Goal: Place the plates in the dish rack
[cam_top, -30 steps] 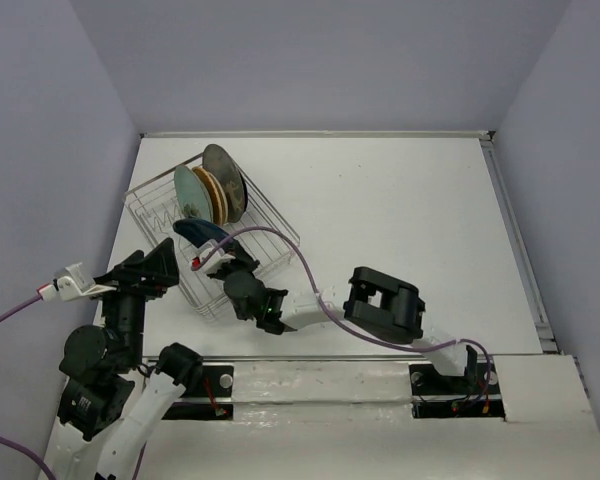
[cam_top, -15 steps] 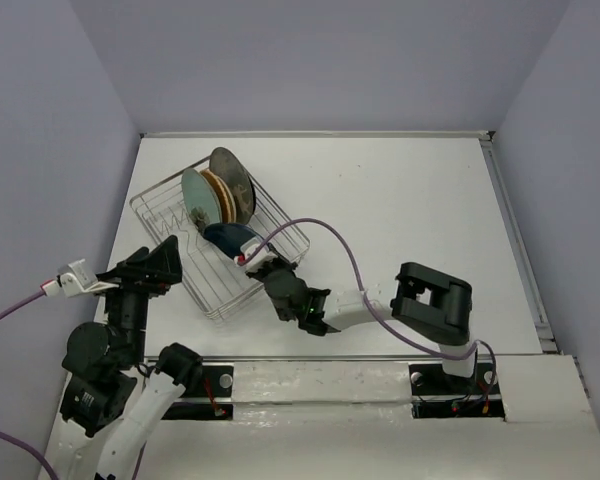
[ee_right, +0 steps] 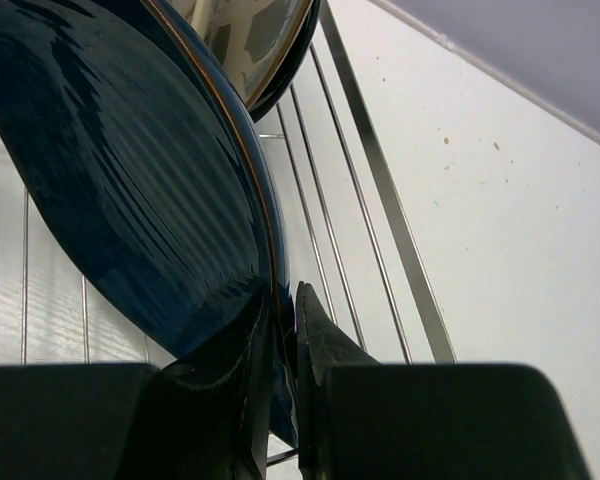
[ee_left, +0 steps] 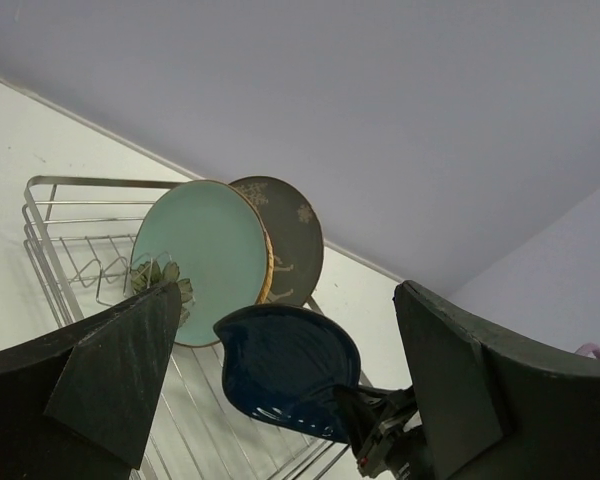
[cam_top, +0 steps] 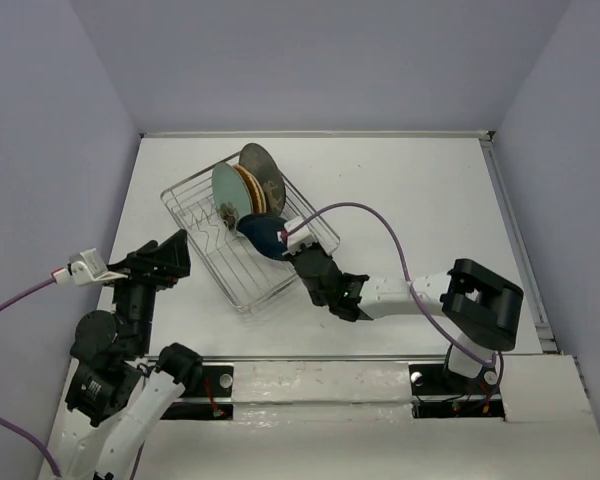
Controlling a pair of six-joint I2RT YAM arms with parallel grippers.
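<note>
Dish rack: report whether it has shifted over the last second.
Yes. The dish rack has slid right, away from the left edge of the table, towards its middle.

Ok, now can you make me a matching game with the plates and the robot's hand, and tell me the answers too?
Things:
1. blue plate
2. teal plate
3. grey plate
4. left gripper

States:
A. open, holding nothing
B. standing in the dish rack, at the far end of the row of plates
C. pinched at its rim by the right gripper
D. standing in the dish rack, at the end of the row next to the free tines

Pairs: 1-C, 2-D, 3-B, 4-A
</note>
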